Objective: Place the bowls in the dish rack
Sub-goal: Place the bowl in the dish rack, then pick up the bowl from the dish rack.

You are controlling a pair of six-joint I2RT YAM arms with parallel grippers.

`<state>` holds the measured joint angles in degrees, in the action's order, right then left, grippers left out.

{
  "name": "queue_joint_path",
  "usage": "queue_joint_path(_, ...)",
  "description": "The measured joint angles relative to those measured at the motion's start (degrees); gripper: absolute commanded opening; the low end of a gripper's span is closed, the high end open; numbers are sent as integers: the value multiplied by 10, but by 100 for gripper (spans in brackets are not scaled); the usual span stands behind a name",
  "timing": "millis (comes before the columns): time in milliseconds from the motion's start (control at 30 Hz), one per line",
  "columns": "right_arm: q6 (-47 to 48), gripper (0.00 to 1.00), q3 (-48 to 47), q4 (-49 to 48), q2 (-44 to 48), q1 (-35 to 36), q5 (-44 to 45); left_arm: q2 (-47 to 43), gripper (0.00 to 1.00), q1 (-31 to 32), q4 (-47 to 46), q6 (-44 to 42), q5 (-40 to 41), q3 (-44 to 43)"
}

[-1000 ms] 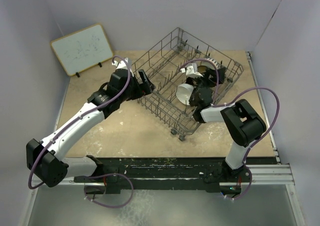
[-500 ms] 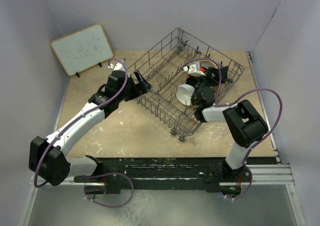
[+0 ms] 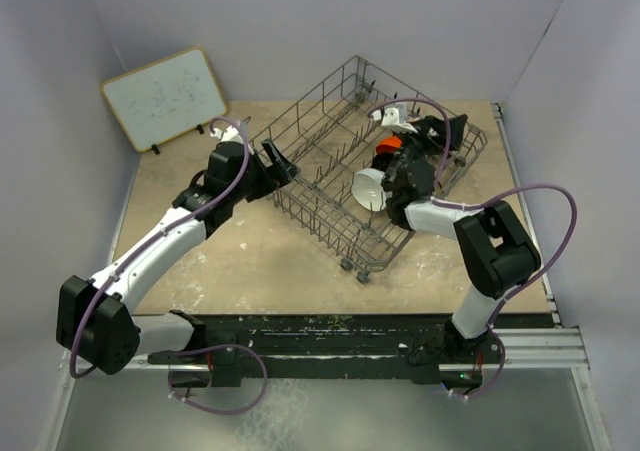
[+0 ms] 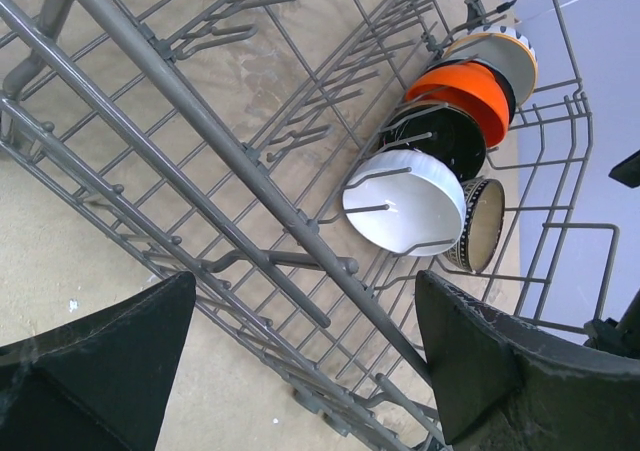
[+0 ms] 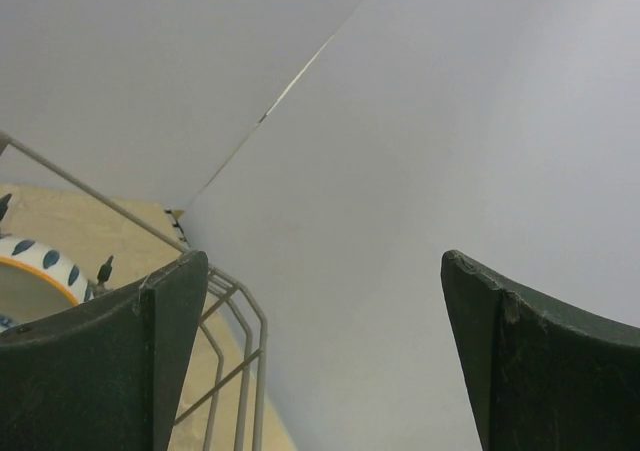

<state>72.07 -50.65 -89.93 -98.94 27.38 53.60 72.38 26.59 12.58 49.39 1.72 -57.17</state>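
On the beige table [image 3: 220, 261] the dish rack [image 3: 318, 229] sits askew. The left gripper [image 3: 277, 159] hovers at its left corner, spread wide and holding nothing. The left wrist camera shows what the overhead view blurs: a rim wire crosses the gap between the fingers, though contact cannot be judged. Beyond it, well apart from that gripper, the bowls stand on edge among the tines. The white bowl [image 4: 405, 211] is nearest, with a pale-lined bowl [image 4: 485, 226] just beside it, then the black bowl [image 4: 445, 143], the orange bowl [image 4: 465, 91] and the patterned bowl [image 4: 505, 61]. The right gripper [image 3: 450, 136] hangs over the rack's far right side, just past the row, also wide open and empty. Its own camera shows mostly wall [image 5: 400, 121], with the patterned bowl's rim low on the left.
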Motion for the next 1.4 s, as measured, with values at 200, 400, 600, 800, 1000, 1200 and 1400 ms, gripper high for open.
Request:
queue_joint_path(200,5,100,-31,1,2,-9,26,-7,93,-9,-7,-3,-7,6)
queue_joint_path(400,-116,96,-142,222,73,-11,75,-24,97,-16,6,-33,-15,3)
queue_joint_path(600,-429,87,-342,738,151,-12,27,-54,98,-22,46,-82,-32,-10)
queue_joint_path(800,-648,78,-470,1152,146,-12,-97,-78,99,-22,86,-125,-45,-34)
queue_joint_path(1000,-781,72,-458,1384,103,-11,-187,-107,99,-22,104,-155,-55,-41)
queue_joint_path(1200,-860,70,-432,1462,107,-11,-266,-121,100,-22,123,-175,-60,-41)
queue_joint_path(1400,-912,69,-359,1446,108,-10,-330,-135,100,-22,127,-185,-62,-41)
